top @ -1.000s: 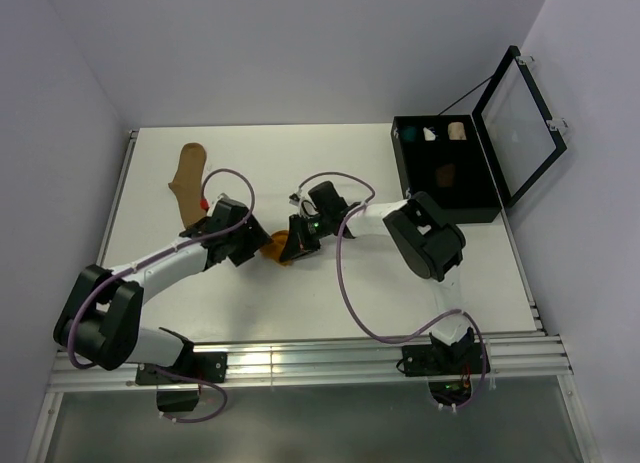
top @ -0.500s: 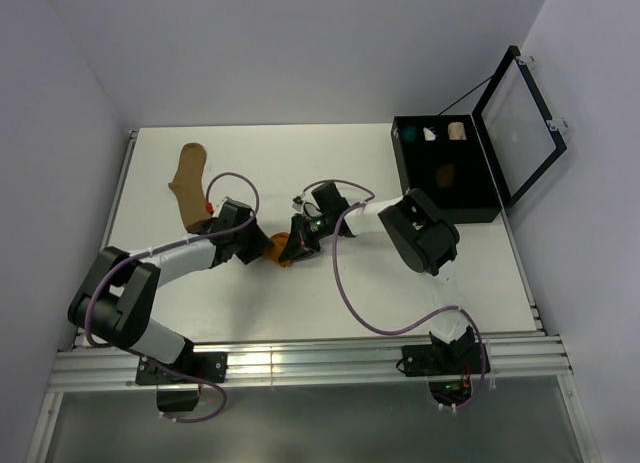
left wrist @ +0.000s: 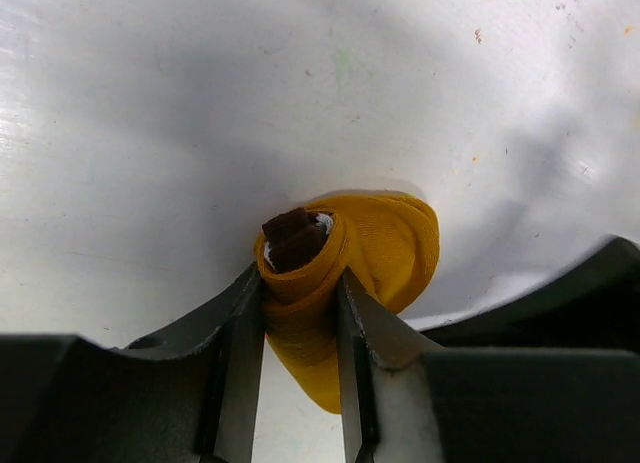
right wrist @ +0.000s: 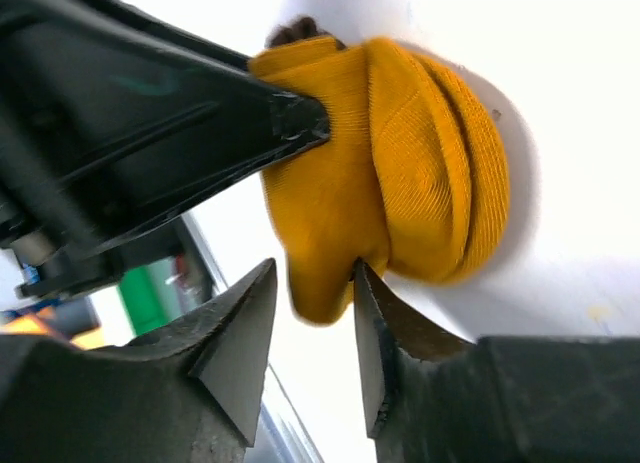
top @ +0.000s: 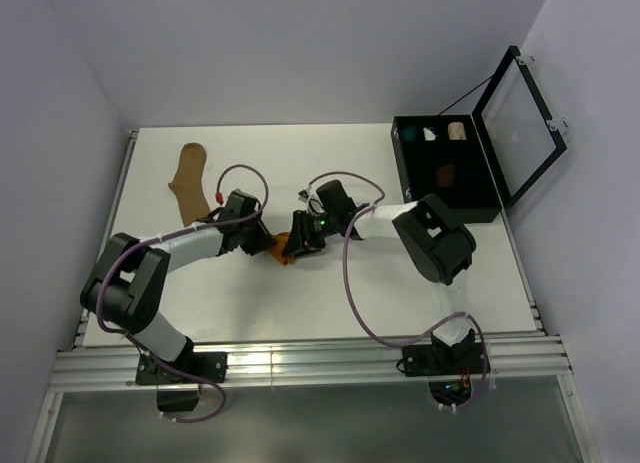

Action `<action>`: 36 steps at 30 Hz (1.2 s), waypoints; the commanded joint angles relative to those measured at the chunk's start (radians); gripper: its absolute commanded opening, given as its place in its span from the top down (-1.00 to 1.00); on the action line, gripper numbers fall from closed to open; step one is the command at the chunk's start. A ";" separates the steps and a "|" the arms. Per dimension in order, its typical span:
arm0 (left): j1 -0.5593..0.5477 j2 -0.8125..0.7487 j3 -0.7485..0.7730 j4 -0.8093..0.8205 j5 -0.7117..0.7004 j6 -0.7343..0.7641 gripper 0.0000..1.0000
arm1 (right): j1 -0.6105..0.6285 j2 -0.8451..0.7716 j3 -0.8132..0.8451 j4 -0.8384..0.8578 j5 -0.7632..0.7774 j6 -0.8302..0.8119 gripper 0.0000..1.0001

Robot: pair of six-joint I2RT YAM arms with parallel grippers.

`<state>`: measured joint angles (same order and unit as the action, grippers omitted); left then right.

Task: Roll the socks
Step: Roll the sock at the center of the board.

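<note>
One tan sock (top: 187,178), one mustard sock (left wrist: 385,248) (rolled up), four small bundles (top: 429,134), one black case (top: 445,215)

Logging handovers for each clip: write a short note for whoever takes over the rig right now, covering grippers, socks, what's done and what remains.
Left gripper: closed on the rolled mustard-orange fabric sock, mid-table.
Right gripper: open, jaws apart at the roll's loose lower edge, not gripping.
Flat tan fabric sock: unrolled, far left of the white table.
A small brown item lies in the open black case; too small to identify.
Done: mustard sock mostly rolled.
Left: probably tuck its loose end, then roll the tan one.
</note>
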<state>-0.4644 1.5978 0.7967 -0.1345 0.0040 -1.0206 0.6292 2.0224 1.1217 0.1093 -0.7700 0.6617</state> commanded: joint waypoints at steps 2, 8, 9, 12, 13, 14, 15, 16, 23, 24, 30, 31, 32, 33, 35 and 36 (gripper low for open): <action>-0.006 0.039 0.033 -0.122 0.001 0.102 0.33 | 0.006 -0.140 -0.037 0.001 0.158 -0.125 0.09; -0.006 0.042 0.078 -0.172 0.001 0.151 0.32 | 0.044 -0.292 -0.077 -0.080 0.393 -0.332 0.05; -0.006 0.045 0.087 -0.175 0.001 0.155 0.32 | 0.072 -0.309 -0.086 -0.082 0.434 -0.382 0.03; -0.006 0.054 0.101 -0.189 0.001 0.168 0.32 | 0.145 -0.367 -0.115 -0.062 0.607 -0.473 -0.02; -0.006 0.057 0.104 -0.192 0.001 0.174 0.32 | 0.168 -0.378 -0.123 -0.051 0.653 -0.493 -0.04; -0.006 0.062 0.107 -0.198 0.001 0.177 0.32 | 0.190 -0.392 -0.128 -0.042 0.690 -0.516 -0.05; -0.006 0.063 0.113 -0.200 0.001 0.178 0.31 | 0.231 -0.395 -0.135 -0.021 0.753 -0.554 -0.08; -0.006 0.068 0.116 -0.201 0.001 0.180 0.31 | 0.251 -0.396 -0.137 -0.013 0.768 -0.571 -0.09; -0.005 0.082 0.134 -0.208 0.013 0.185 0.30 | 0.397 -0.348 -0.119 0.043 0.980 -0.695 -0.25; -0.006 0.083 0.137 -0.209 0.016 0.186 0.30 | 0.408 -0.335 -0.108 0.046 0.994 -0.714 -0.25; -0.006 0.086 0.142 -0.212 0.021 0.188 0.29 | 0.461 -0.248 -0.082 0.075 1.049 -0.757 -0.26; -0.006 0.088 0.144 -0.212 0.022 0.188 0.29 | 0.464 -0.226 -0.079 0.078 1.051 -0.761 -0.26; -0.006 0.090 0.142 -0.209 0.022 0.188 0.29 | 0.471 -0.214 -0.076 0.087 1.054 -0.769 -0.26; -0.005 0.090 0.144 -0.209 0.025 0.188 0.29 | 0.474 -0.203 -0.076 0.095 1.063 -0.772 -0.26; -0.006 0.093 0.142 -0.208 0.031 0.186 0.28 | 0.477 -0.166 -0.069 0.110 1.075 -0.780 -0.26; -0.006 0.093 0.142 -0.206 0.034 0.185 0.28 | 0.477 -0.157 -0.068 0.116 1.080 -0.783 -0.26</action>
<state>-0.4664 1.6623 0.9318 -0.2966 0.0292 -0.8654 1.0962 1.8385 1.0126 0.1547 0.2562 -0.0841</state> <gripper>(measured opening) 0.363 0.628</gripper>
